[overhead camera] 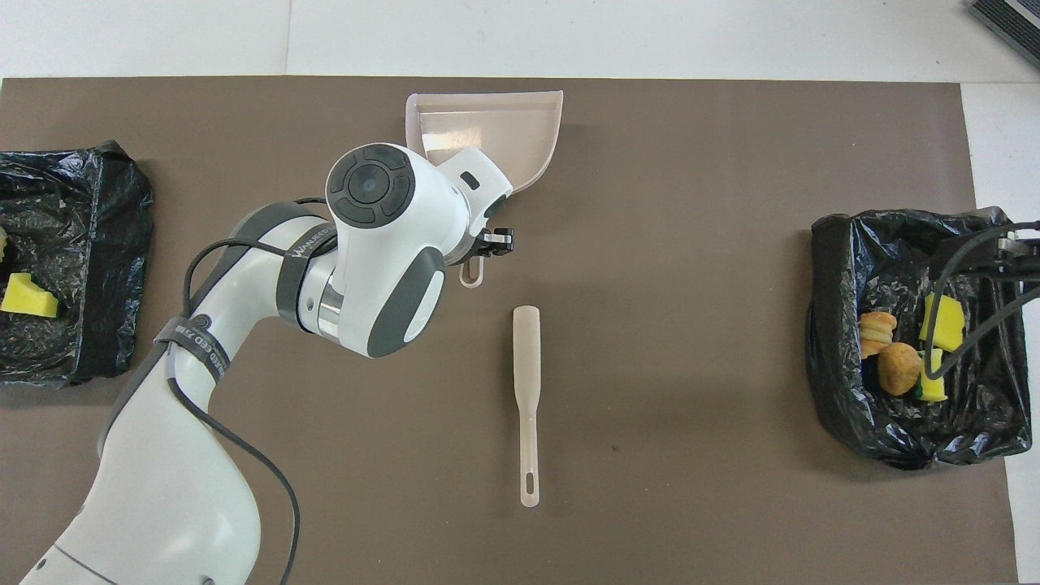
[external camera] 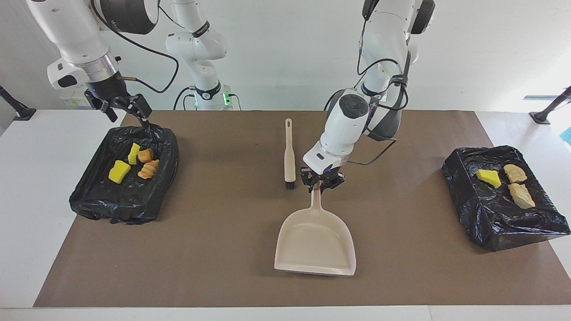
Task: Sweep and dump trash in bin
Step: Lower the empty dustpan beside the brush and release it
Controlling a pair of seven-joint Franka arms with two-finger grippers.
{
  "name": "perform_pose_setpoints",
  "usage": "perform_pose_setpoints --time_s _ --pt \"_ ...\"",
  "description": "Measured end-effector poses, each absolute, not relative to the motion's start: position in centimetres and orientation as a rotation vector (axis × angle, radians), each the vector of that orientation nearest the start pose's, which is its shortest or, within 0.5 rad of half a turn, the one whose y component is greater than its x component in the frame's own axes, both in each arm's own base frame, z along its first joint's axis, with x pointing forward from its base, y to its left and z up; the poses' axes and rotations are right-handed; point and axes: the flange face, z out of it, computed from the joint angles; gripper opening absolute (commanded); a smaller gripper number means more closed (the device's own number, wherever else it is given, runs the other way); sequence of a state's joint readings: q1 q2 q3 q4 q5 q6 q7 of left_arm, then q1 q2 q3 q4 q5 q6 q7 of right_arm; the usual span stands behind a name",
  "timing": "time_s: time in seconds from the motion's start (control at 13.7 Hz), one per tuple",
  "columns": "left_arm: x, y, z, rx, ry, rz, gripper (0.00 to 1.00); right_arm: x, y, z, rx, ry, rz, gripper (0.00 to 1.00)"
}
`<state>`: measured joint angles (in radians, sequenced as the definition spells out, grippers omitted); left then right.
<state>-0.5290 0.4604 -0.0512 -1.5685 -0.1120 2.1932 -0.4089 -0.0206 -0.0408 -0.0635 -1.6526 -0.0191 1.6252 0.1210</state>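
The left gripper [external camera: 320,183] is clamped on the handle of the beige dustpan [external camera: 316,243], with the arm reaching to the middle of the brown mat [external camera: 223,267]. The pan points away from the robots, its open lip toward the mat's edge farthest from them; whether the pan touches the mat cannot be told. The brush [external camera: 289,151] lies flat on the mat just beside the gripper, toward the right arm's end, with its bristle end farther from the robots and its handle loop nearer to them. The right gripper [external camera: 127,111] hangs with its fingers spread wide and holds nothing; it is over the black bag-lined bin [external camera: 134,200] at the right arm's end of the table. In that bin lie four pieces of trash: two yellow sponge pieces [external camera: 119,171] and two orange bread-like lumps [external camera: 148,169]. A second bag-lined bin [external camera: 499,223] stands at the left arm's end of the table and contains one yellow sponge piece [external camera: 488,178] and two tan lumps [external camera: 521,195]. In the overhead view, the left gripper [overhead camera: 487,246] shows above the dustpan handle, and the left arm's wrist covers part of the pan.
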Motion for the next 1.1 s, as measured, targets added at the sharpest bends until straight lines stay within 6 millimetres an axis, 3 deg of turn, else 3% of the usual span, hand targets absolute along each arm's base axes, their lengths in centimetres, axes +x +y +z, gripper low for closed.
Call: perform_pose_setpoints --time_s 0.22,0.37,0.44,0.51,0.88,1.1 --pt "56.7 -42.7 36.4 -3.306 0.201 -0.086 0.00 54.4 -4.7 61.3 -3.142 0.317 -0.023 1.00" --pt "56.2 -43.7 35.8 -3.307 0.161 -0.072 0.24 54.4 -4.7 61.3 -3.142 0.317 -0.023 1.00" --pt "56.4 -43.7 36.2 -3.311 0.115 -0.078 0.56 54.4 -4.7 61.3 -3.142 0.317 -0.023 1.00" --pt "56.8 -43.3 36.7 -3.315 0.080 -0.093 1.00 54.4 -4.7 61.3 -3.142 0.317 -0.023 1.00" --pt "58.1 -40.2 41.6 -3.311 -0.022 -0.121 1.00 54.4 -4.7 61.3 -3.142 0.317 -0.023 1.00" --pt "59.5 -37.1 42.7 -3.290 -0.095 -0.105 1.00 54.4 -4.7 61.3 -3.142 0.317 -0.023 1.00"
